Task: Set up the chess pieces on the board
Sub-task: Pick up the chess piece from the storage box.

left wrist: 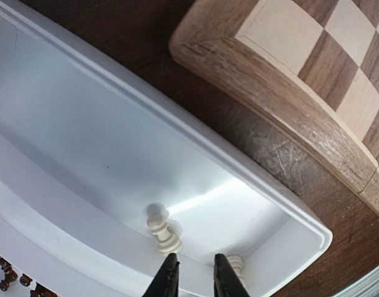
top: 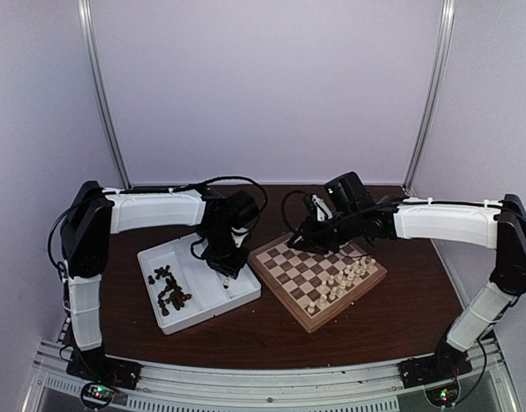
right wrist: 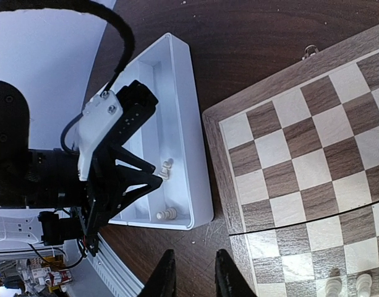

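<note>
The board lies right of centre, with several cream chess pieces standing on its near right part. Dark chess pieces are piled in the left compartment of the white tray. In the tray's right compartment one cream piece lies just ahead of my left gripper, and another is half hidden behind its right finger. The left jaws stand slightly apart with nothing between them. My right gripper hovers over the board's far left edge, narrowly open and empty.
The tray sits close to the board's left corner on the dark wooden table. Both arms meet over the middle, with the left gripper in the tray and the right gripper at the board's far left edge. White walls enclose the table.
</note>
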{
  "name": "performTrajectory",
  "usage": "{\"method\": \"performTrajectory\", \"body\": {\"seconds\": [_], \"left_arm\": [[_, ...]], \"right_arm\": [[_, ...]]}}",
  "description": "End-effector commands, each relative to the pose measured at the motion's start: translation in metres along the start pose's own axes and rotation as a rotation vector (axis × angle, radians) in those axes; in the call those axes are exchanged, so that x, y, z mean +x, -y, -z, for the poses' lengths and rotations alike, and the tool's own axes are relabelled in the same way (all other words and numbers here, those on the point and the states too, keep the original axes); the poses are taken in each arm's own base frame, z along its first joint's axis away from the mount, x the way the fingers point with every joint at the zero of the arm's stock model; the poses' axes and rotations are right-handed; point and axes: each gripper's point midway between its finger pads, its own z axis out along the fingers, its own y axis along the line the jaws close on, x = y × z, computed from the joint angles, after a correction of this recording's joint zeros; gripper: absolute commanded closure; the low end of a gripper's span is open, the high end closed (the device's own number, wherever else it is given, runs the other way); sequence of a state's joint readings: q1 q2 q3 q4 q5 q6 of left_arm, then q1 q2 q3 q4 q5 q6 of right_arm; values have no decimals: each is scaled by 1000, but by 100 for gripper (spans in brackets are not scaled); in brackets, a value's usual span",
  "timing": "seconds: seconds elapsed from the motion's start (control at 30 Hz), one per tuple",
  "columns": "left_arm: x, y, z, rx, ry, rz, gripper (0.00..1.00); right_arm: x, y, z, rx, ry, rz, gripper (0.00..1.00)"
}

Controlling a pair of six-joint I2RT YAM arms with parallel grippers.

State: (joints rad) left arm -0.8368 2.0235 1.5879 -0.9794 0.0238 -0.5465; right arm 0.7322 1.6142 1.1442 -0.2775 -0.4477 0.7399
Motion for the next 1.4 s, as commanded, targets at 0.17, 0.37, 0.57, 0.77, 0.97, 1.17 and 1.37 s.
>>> {"method": "performTrajectory", "body": {"seconds": [0.17, 0.37, 0.57, 0.77, 0.97, 1.17, 1.37], "left_arm": [[-10, -15, -17, -124, -34, 109, 79], [-4, -26, -21, -192, -52, 166, 71], [5, -30, -22, -220, -84, 183, 71], [23, -22, -27, -200, -152, 201, 71], [28, -14, -35, -186, -179, 203, 71], [34, -14, -40, -200, -204, 199, 72], [34, -7, -50, -202, -230, 170, 75]], "right_arm": [[-10, 6, 17, -15, 37, 36, 77], [-11, 10, 19, -35, 33, 29, 77], [-11, 13, 19, -46, 31, 24, 77], [-10, 17, 19, -55, 31, 17, 77], [-12, 16, 21, -75, 33, 9, 78], [-12, 17, 24, -77, 37, 9, 78], [-12, 17, 26, -89, 36, 8, 78]]}}
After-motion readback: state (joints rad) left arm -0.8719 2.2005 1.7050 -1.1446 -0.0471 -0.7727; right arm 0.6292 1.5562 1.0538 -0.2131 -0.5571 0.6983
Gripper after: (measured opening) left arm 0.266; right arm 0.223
